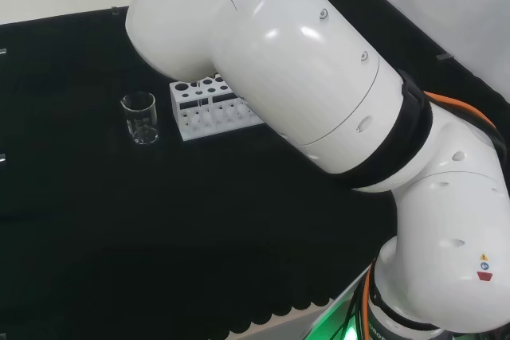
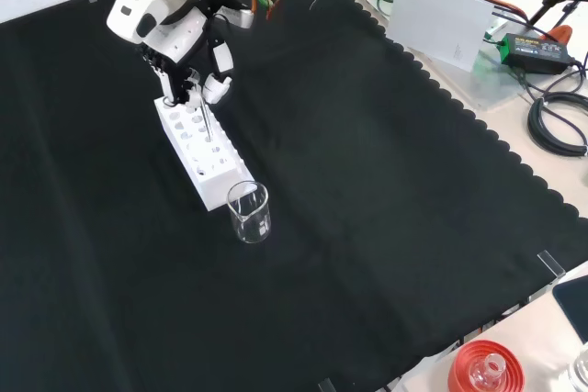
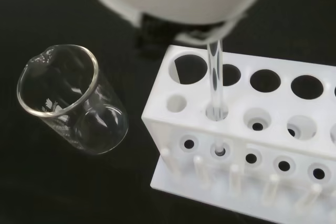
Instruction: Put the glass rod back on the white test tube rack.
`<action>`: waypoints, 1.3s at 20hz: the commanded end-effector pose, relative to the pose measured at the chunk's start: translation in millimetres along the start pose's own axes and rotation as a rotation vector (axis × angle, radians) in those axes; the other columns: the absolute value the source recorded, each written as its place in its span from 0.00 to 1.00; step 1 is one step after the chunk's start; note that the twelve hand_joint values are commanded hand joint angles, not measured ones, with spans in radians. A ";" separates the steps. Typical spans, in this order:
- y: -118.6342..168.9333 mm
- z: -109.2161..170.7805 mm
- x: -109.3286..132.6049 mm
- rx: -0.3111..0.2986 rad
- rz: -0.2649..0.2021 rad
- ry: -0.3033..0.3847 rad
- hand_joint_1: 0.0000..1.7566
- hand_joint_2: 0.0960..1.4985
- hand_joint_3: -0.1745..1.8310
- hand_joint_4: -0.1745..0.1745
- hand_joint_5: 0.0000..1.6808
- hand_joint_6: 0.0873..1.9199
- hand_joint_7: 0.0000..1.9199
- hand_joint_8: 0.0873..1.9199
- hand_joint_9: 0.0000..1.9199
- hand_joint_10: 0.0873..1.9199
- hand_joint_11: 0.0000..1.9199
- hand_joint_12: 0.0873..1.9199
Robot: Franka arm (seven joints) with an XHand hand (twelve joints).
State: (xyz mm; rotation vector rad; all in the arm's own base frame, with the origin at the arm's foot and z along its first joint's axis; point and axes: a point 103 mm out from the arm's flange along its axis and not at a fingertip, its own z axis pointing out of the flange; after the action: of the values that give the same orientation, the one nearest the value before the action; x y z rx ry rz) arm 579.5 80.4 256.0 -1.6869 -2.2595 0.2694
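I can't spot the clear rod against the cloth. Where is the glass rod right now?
In the wrist view the glass rod stands upright with its lower end in a hole of the white test tube rack, the beaker beside the rack.

Test tube rack (image 3: 247, 129): white, its round holes dark inside.
Glass rod (image 3: 216, 80): clear.
Beaker (image 3: 71, 100): clear glass with faint white print.
Hand (image 2: 188, 52): black and white.
Bench (image 2: 367, 190): black cloth with a scalloped edge.
Ribbed ring (image 2: 484, 369): red.
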 end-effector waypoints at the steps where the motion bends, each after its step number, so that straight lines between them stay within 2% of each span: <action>1: -6.8 -0.3 -2.9 0.025 -0.011 0.053 0.62 0.16 0.59 0.00 0.30 0.55 0.66 0.25 0.93 0.00 0.97 0.17; 2: -7.4 -0.6 -2.8 0.026 -0.018 0.081 0.59 0.16 0.56 0.00 0.24 0.54 0.62 0.28 0.92 0.00 0.97 0.17; 4: -9.7 0.1 -8.8 0.028 -0.019 0.080 0.55 0.18 0.52 0.00 0.18 0.51 0.55 0.33 0.89 0.00 0.97 0.17; 6: -14.8 -0.8 -13.9 0.029 -0.015 0.089 0.53 0.19 0.50 0.01 0.15 0.48 0.51 0.35 0.86 0.00 0.96 0.18; 9: -21.6 -3.1 -18.8 0.036 -0.006 0.101 0.47 0.21 0.48 0.08 0.12 0.41 0.43 0.39 0.79 0.00 0.93 0.22; 14: -28.9 -6.9 -23.7 0.035 0.005 0.106 0.44 0.23 0.46 0.11 0.11 0.36 0.41 0.39 0.77 0.00 0.91 0.25; 26: -35.0 -23.5 -24.8 0.014 0.007 0.103 0.43 0.23 0.45 0.15 0.10 0.35 0.40 0.39 0.77 0.00 0.90 0.27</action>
State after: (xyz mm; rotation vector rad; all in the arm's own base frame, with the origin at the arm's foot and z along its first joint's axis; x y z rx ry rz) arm 561.4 45.0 279.8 -1.6590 -2.1650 0.2023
